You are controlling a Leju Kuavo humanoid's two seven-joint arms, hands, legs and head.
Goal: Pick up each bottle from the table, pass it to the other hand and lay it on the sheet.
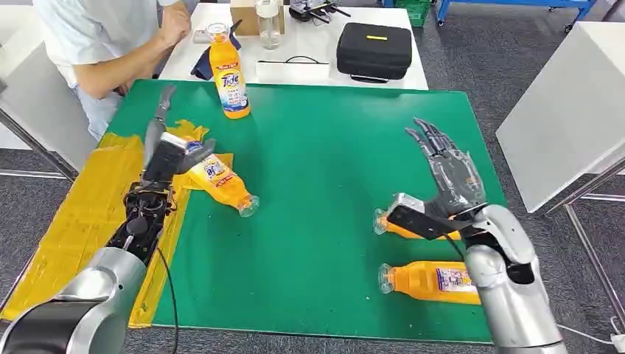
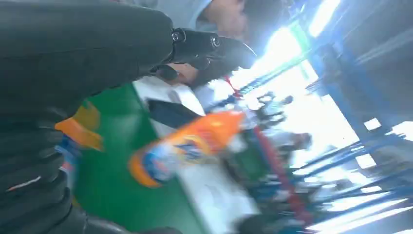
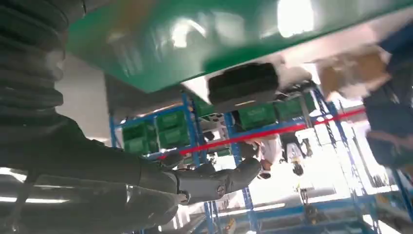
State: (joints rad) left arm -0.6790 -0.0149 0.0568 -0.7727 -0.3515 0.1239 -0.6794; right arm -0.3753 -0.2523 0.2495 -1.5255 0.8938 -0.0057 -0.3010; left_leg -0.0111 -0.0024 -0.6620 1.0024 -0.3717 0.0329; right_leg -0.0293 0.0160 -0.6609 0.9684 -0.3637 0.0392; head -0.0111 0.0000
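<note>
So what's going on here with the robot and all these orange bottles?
The robot is moving orange bottles across a green table onto a yellow sheet. Its left hand is at one bottle lying at the sheet's edge; the hand is open and empty. Its right hand is open above two more bottles, the nearer and the farther, lying on their sides. A fourth bottle stands upright at the far edge, near a seated person.

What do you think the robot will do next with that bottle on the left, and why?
Probably draw the left robot hand back. The bottle it released already lies on its side at the edge of the yellow sheet, while the right robot hand hovers open above two more bottles.
</note>
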